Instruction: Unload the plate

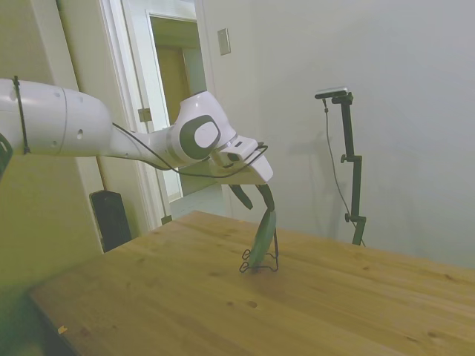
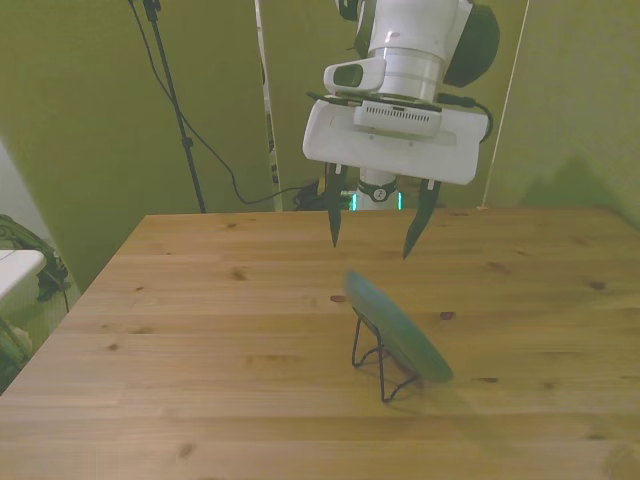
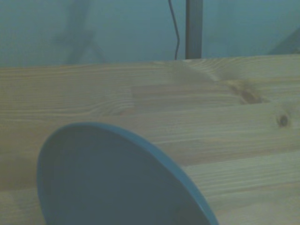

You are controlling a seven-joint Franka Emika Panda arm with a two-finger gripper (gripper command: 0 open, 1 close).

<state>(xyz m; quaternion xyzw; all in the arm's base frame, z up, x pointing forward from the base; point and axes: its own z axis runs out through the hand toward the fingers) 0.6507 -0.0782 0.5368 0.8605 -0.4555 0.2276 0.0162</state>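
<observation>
Just below the spread jaws, the plate stands on edge in a thin black wire stand, leaning back against it rather than upright. Its long axis runs slantwise across the wooden table, from the end nearest the fingertips down toward the front view's right. In the side view the plate shows only as a narrow, tilted green sliver, top edge close under the fingers. The gripper hangs above that upper edge with its two dark fingers apart and gripping nothing; I cannot tell whether they touch the rim. Behind them the white arm reaches in nearly level, wrist bent downward. The wrist view shows the plate close and blurred.
</observation>
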